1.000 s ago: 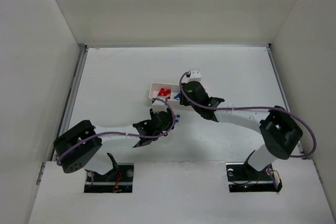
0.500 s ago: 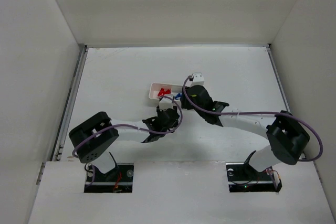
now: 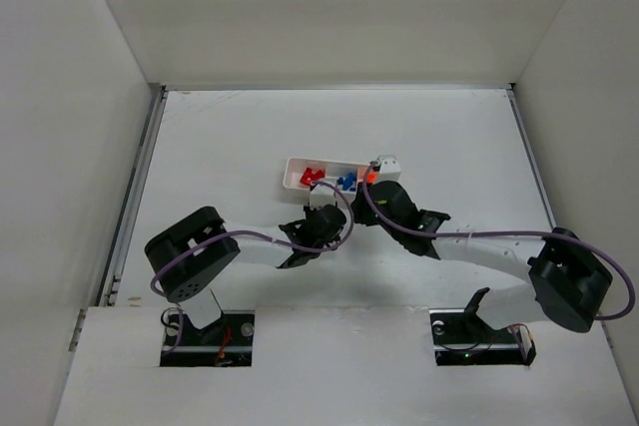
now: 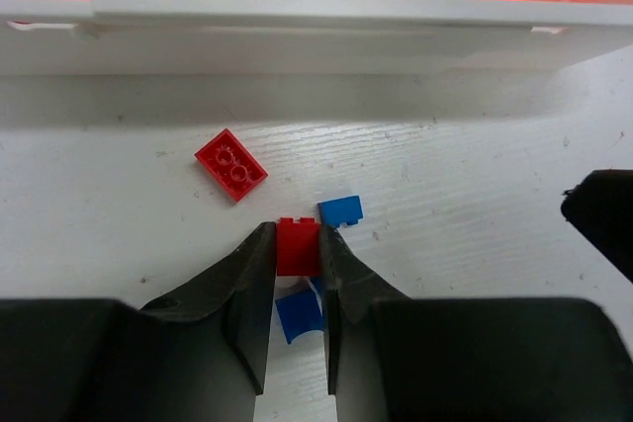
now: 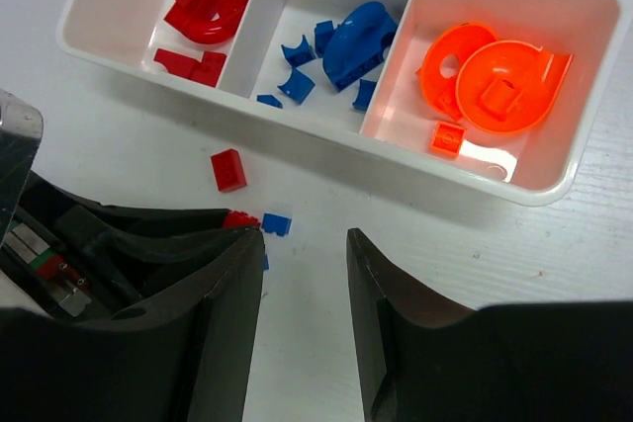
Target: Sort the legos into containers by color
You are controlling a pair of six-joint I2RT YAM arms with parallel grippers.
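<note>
My left gripper is shut on a small red brick on the table, just in front of the white tray. A second red brick and two blue pieces lie loose beside it. The tray holds red pieces in its left compartment, blue pieces in the middle and orange pieces in the right. My right gripper is open and empty, hovering near the tray's front edge, right of the left gripper.
White walls enclose the table on three sides. The right arm stretches across the table from the right base. The loose red brick and a blue piece also show in the right wrist view.
The right gripper has moved right and back off the tray, uncovering the blue and orange compartments. The left gripper has edged slightly right, towards the tray.
</note>
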